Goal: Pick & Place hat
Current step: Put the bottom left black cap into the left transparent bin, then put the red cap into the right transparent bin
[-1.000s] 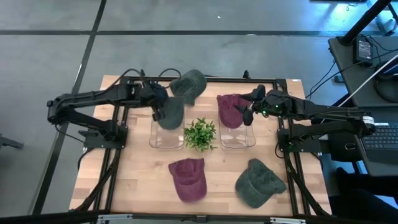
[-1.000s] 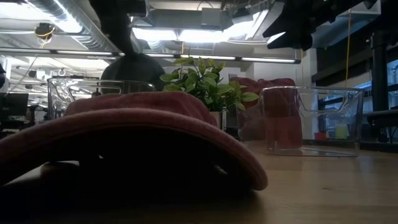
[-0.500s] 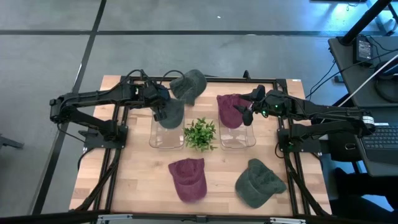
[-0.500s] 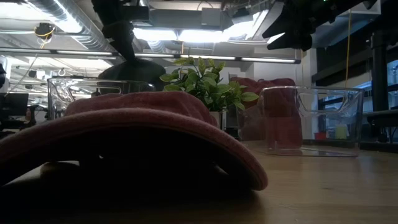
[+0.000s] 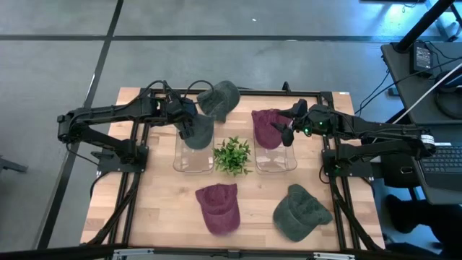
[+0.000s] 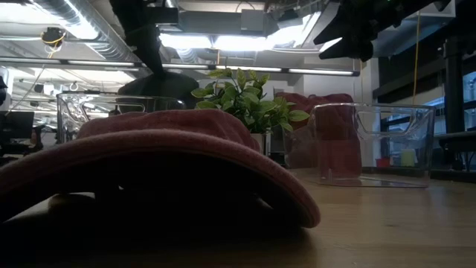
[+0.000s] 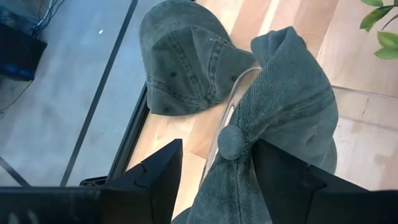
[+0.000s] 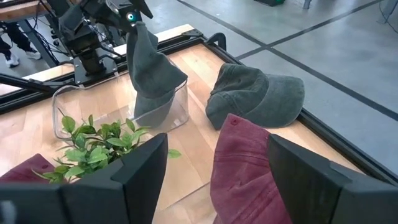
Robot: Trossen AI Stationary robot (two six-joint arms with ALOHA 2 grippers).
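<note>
A green hat (image 7: 280, 93) stands peaked in the left clear bin (image 5: 189, 160), draped over the bin's far rim (image 7: 227, 106). My left gripper (image 7: 217, 143) is open above it, one finger on each side of the crown's top button (image 7: 233, 142). A second green hat (image 5: 220, 96) lies on the table beyond that bin. My right gripper (image 8: 217, 140) hangs open over a maroon hat (image 8: 249, 168), which lies in the right clear bin (image 5: 278, 165) against its far wall. My left gripper's open fingers (image 7: 277, 174) come from above at the green hat's crown, on either side of its top button. I cannot tell whether they touch the cloth. The hat rises in a peak (image 8: 146, 56) right up to the fingers, with its lower part inside the bin.
A small green plant (image 5: 232, 155) stands between the two bins. Near the front edge lie another maroon hat (image 5: 218, 208) and another green hat (image 5: 299, 211). A black frame runs along the table's edges (image 5: 317, 94).
My left gripper has opened around the green hat and shifted slightly toward the table's far left. The hat's crown has sunk a little and spread wider over the bin. My right gripper has kept still.
</note>
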